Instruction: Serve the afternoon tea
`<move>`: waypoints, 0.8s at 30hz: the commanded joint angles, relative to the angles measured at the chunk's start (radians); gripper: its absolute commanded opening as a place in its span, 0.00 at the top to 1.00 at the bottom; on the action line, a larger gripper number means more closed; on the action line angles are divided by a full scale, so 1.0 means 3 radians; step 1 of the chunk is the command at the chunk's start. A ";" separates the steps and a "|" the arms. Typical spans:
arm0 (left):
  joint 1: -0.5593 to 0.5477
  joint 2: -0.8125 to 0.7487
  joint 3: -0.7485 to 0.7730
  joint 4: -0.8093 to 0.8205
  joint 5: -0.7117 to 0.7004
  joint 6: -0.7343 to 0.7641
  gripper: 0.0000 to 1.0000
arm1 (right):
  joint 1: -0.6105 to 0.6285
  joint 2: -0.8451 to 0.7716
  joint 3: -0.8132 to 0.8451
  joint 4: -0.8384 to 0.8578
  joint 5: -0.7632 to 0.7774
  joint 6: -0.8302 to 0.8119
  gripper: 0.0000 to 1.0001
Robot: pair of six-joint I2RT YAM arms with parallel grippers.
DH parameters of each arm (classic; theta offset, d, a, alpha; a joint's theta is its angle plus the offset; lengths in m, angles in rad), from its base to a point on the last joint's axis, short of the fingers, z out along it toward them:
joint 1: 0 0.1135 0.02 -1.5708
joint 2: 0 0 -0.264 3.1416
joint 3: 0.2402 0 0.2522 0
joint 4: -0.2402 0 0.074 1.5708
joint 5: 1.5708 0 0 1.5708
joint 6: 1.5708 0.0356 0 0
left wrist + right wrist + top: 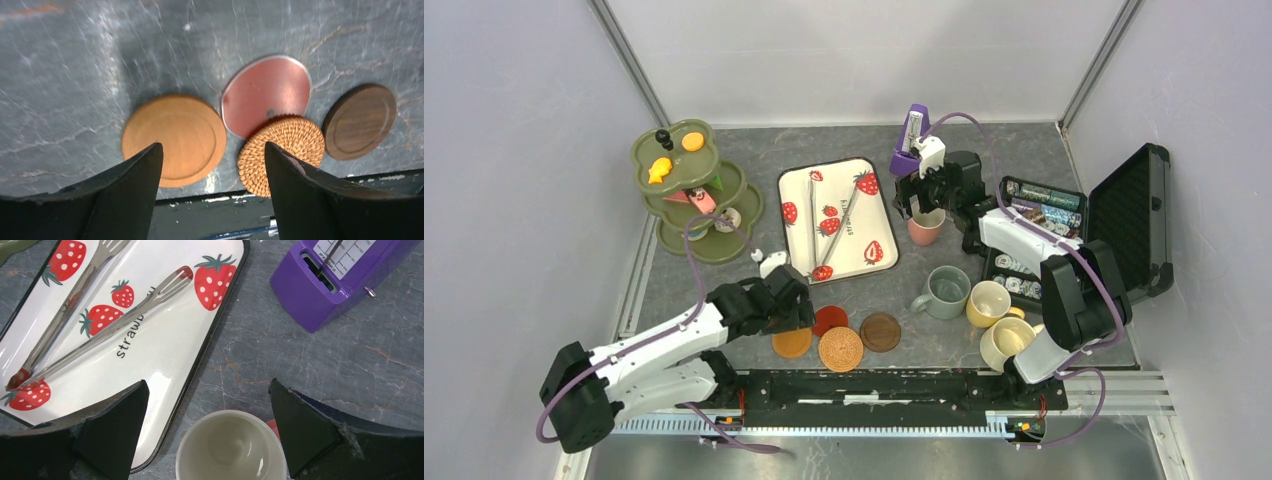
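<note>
Several round coasters lie near the front edge: an orange wooden one (792, 343) (174, 140), a red one (830, 320) (267, 95), a woven one (841, 349) (282, 150) and a dark brown one (880, 332) (360, 121). My left gripper (796, 312) (212, 147) hovers open just above them, one finger over the orange coaster, the other over the woven one, holding nothing. My right gripper (921, 207) (208, 382) stands open over the pink mug (925, 228) (230, 447), jaws on either side of its rim. Grey-green (948, 292), yellow (989, 303) and cream (1006, 342) mugs stand at the right. The olive tiered stand (686, 160) carries toy pastries (660, 170).
A strawberry-print tray (849, 235) (165, 345) with metal tongs (839, 218) (100, 325) sits mid-table. A purple metronome (911, 140) (340, 275) stands behind the pink mug. An open black case (1124, 215) of small packets is at the right.
</note>
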 commanded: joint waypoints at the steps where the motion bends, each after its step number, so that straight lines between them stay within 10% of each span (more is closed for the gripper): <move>1: -0.0267 0.0152 -0.0019 -0.0070 -0.0237 -0.0667 0.20 | -0.0026 -0.0124 0.0138 -0.0008 0.0083 -0.0080 0.02; 13: -0.0107 0.0742 -0.0217 0.0377 -0.0341 -0.0809 0.67 | -0.0032 -0.0029 0.0171 -0.0028 0.0107 -0.0080 0.02; 24: 0.0667 0.0744 -0.0218 0.0397 -0.0467 -0.0516 0.79 | -0.0033 0.0088 0.0233 -0.0043 0.0101 -0.0065 0.02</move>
